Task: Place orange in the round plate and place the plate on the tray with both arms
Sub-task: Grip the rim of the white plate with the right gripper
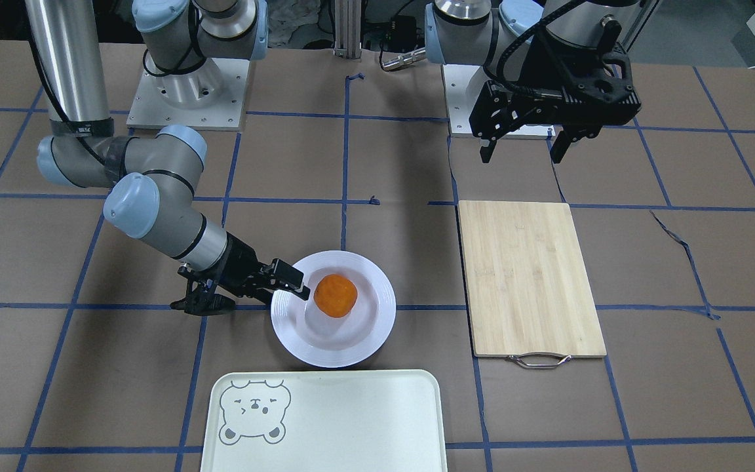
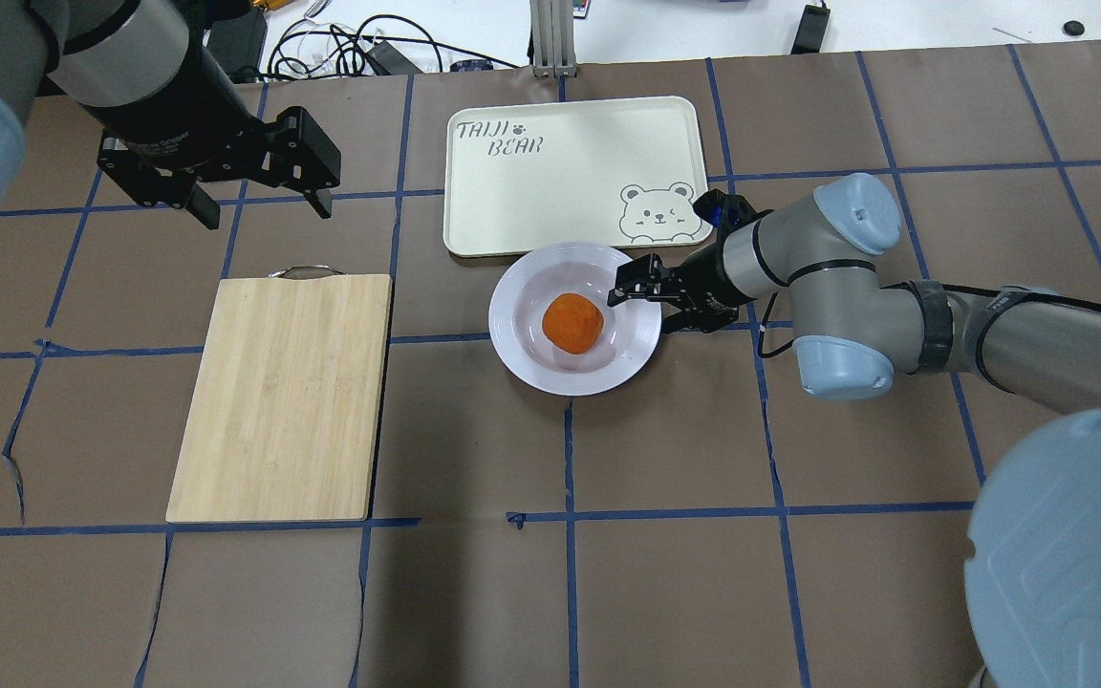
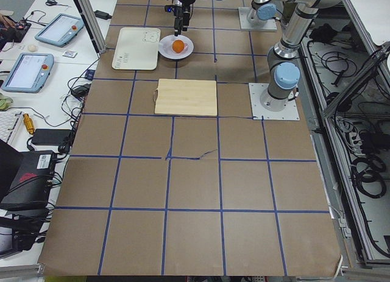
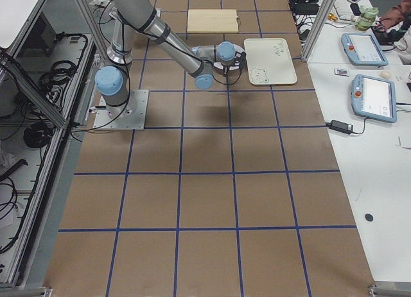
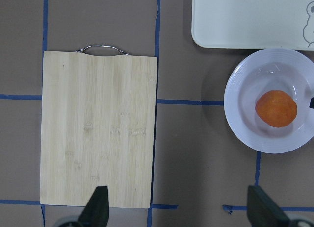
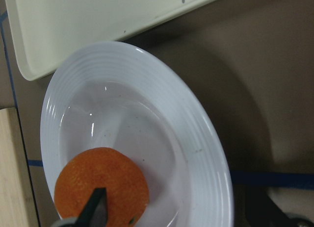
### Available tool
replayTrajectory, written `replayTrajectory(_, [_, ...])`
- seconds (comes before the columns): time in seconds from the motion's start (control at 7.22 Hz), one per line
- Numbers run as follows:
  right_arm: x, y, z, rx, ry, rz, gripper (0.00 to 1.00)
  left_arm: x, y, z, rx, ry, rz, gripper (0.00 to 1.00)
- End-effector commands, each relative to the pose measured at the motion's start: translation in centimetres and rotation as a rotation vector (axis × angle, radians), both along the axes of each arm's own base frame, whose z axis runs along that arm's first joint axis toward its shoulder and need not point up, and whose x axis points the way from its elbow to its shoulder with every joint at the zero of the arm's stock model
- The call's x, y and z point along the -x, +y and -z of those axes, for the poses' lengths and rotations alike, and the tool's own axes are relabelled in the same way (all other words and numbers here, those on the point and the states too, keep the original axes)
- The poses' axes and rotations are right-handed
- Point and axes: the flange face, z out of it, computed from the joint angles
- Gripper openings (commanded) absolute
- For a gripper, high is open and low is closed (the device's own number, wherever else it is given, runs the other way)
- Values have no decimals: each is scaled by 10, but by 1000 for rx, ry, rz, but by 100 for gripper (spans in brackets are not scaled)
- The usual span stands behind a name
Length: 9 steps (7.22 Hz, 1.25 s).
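**The orange is in. Now I grab the plate with both arms.**

The orange [image 2: 572,323] sits in the dip of the round plate [image 2: 524,368]. The plate is on the bench [image 2: 703,526], just beside the near edge of the tray [image 2: 570,172], close to the bear corner.

My right jaws are apart, at the plate's rim on my right side. One finger is over the rim, near the orange. The other is lower, outside the edge. I can't tell for sure if either finger touches the plate. My left jaws are wide apart too and hold nothing. They hang high up near the handle end of the bamboo cutting board [image 2: 283,397], well apart from the plate.

I think the job now is to take hold of the plate. I should close my right jaws softly on the rim only and not bump the orange. Then my left jaws should come over to the other side of the rim and pinch it the same way. Both arms should lift together and keep the plate flat, or the orange may roll out. It is a short trip to the tray. I should set the plate down on the flat middle before I let go.

The tray says "TAIJI BEAR" in grey letters with a little paw mark, in the corner across from the bear face. I can read no other words.
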Motion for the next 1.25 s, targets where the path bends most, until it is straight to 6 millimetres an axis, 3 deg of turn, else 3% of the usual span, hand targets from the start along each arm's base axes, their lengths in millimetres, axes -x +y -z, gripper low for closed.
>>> replayTrajectory(0.0, [-3,0,10,-32,-31,12,100,-1,0,1,-2,-1,-1,100])
replayTrajectory(0.42, [-7,0,11,-71,-89,41,98,0,0,1,-2,1,-1,100])
replayTrajectory(0.83, [-6,-1,11,-59,-66,39,84,0,0,1,-2,0,1,100])
replayTrajectory(0.97, [-5,-2,14,-65,-62,41,78,0,0,1,-2,0,1,100])
replayTrajectory(1.11, [-4,-2,16,-68,-59,42,55,0,0,2,-4,-3,2,100])
